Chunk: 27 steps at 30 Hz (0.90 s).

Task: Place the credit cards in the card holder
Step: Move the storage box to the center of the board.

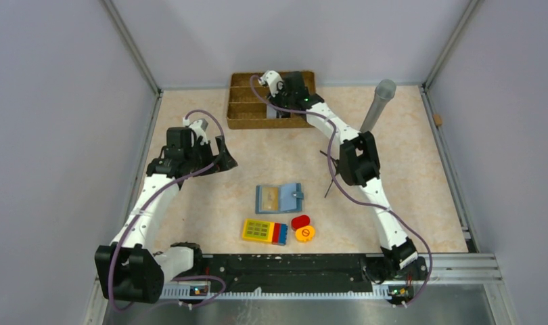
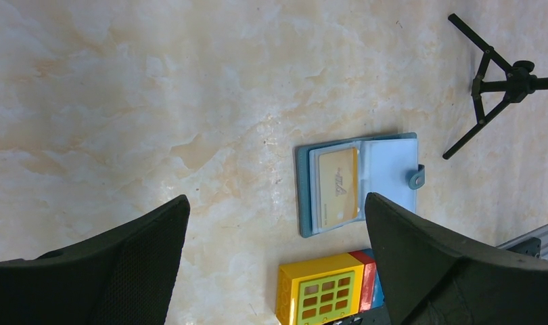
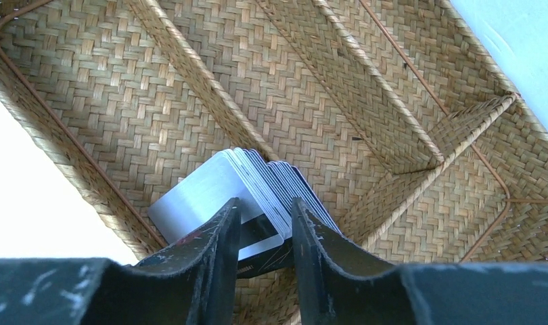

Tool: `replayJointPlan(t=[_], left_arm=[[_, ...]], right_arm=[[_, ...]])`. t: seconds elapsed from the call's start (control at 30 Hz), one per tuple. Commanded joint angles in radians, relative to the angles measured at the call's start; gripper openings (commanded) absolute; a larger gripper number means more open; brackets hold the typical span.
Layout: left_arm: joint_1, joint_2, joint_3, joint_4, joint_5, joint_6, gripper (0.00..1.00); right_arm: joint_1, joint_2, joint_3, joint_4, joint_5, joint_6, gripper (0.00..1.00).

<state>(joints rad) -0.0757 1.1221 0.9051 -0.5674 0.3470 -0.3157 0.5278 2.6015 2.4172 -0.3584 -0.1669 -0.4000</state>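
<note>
Inside the woven wicker tray point(image 3: 339, 88), thin round-cornered cards point(image 3: 207, 195) fan.

The wicker tray point(image 1: 239, 112) sits at the far edge of the table point(image 1: 420, 169), behind everything else. In one of its compartments a stack of credit cards point(image 3: 254, 179) leans on edge, its near end between the fingers of the right gripper point(image 3: 264, 204). The card holder point(image 1: 279, 198) lies open mid-table with one card point(image 2: 337, 183) in its left pocket. In front of it lies the keypad block point(image 1: 264, 231), with two round pieces point(image 1: 304, 233) just to its right. A small tripod point(image 2: 520, 73) stands to the right of the card holder. A cylinder point(image 1: 379, 101) stands near the far right corner.
</note>
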Motion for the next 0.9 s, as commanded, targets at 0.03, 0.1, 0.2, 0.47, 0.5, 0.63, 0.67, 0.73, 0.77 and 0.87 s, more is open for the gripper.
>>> replayJointPlan(t=[0.03, 0.1, 0.2, 0.47, 0.5, 0.63, 0.67, 0.73, 0.77, 0.87], left_arm=[[0.008, 0.007, -0.008, 0.046, 0.019, -0.007, 0.99], [0.009, 0.007, -0.007, 0.046, 0.021, -0.008, 0.99], [0.010, 0.006, -0.008, 0.047, 0.023, -0.008, 0.99], [0.011, 0.002, -0.008, 0.047, 0.033, -0.007, 0.99], [0.013, 0.001, -0.008, 0.047, 0.033, -0.006, 0.99], [0.013, -0.003, -0.009, 0.047, 0.033, -0.006, 0.99], [0.013, -0.004, -0.009, 0.047, 0.033, -0.006, 0.99], [0.013, -0.007, -0.010, 0.047, 0.035, -0.006, 0.99], [0.013, -0.008, -0.010, 0.047, 0.036, -0.006, 0.99], [0.013, -0.012, -0.011, 0.047, 0.031, -0.006, 0.99]], right_arm=[[-0.011, -0.039, -0.035, -0.036, -0.004, -0.025, 0.37], [-0.011, -0.045, -0.055, -0.047, -0.004, -0.025, 0.44], [-0.011, -0.072, -0.112, -0.049, -0.004, -0.022, 0.55], [-0.006, -0.215, -0.342, 0.028, 0.004, 0.014, 0.59], [-0.004, -0.234, -0.375, 0.039, 0.005, 0.018, 0.59], [0.012, -0.309, -0.502, 0.089, 0.023, 0.030, 0.59], [0.018, -0.325, -0.533, 0.098, 0.030, 0.035, 0.59], [0.026, -0.355, -0.583, 0.109, 0.039, 0.048, 0.59], [0.032, -0.375, -0.607, 0.112, 0.046, 0.058, 0.59], [0.058, -0.425, -0.682, 0.118, 0.082, 0.101, 0.59]])
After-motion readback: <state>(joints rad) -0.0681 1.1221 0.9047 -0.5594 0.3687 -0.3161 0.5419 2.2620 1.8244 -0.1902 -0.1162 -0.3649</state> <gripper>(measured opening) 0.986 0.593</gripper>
